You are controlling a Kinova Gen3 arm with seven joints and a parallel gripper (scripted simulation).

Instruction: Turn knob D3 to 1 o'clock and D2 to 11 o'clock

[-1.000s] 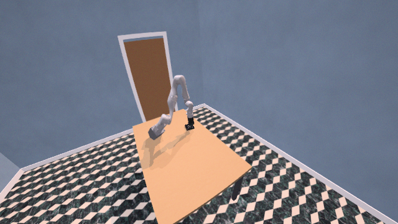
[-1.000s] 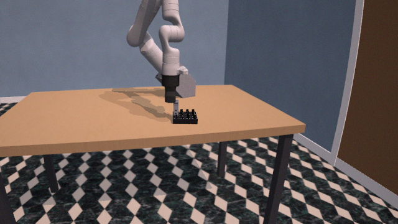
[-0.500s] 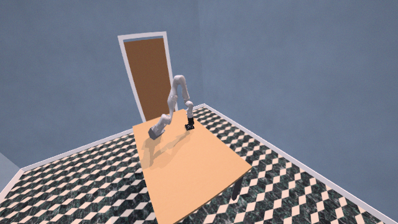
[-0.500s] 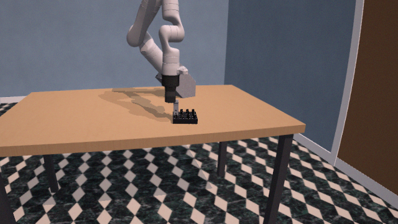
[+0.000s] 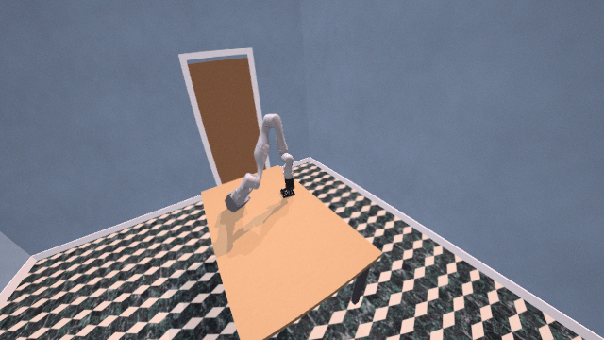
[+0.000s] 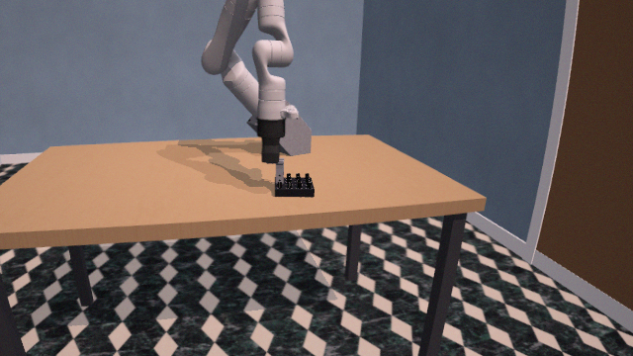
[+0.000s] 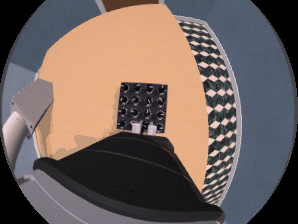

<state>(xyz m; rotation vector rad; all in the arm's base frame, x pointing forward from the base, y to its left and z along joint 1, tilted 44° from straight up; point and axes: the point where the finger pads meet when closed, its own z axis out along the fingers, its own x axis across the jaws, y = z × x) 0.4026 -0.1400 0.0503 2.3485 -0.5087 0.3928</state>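
The knob box [image 6: 295, 188] stands on its feet on the table [image 6: 148, 198], near the far end by the arm's base [image 5: 232, 202]; the gripper [image 7: 148, 128] comes straight down on the row of knobs nearest the wrist camera, at the box's edge. The fingers stand narrow and steady, set about one knob [image 7: 148, 123] of that row; judging by that stance, they are closed on it, though the knob itself is mostly hidden between the pads. Which knob it is cannot be read, since the printed names are too small in every view; if that edge is the front, it would be D2 or D3. The step in hand seems to be the first turn, with the grip just made. The next move calls for a slow twist of the wrist about the knob's own axis, short in angle, keeping the pads from brushing the neighbouring knobs [image 7: 144, 104] and without pushing the box sideways; then a release straight upward.
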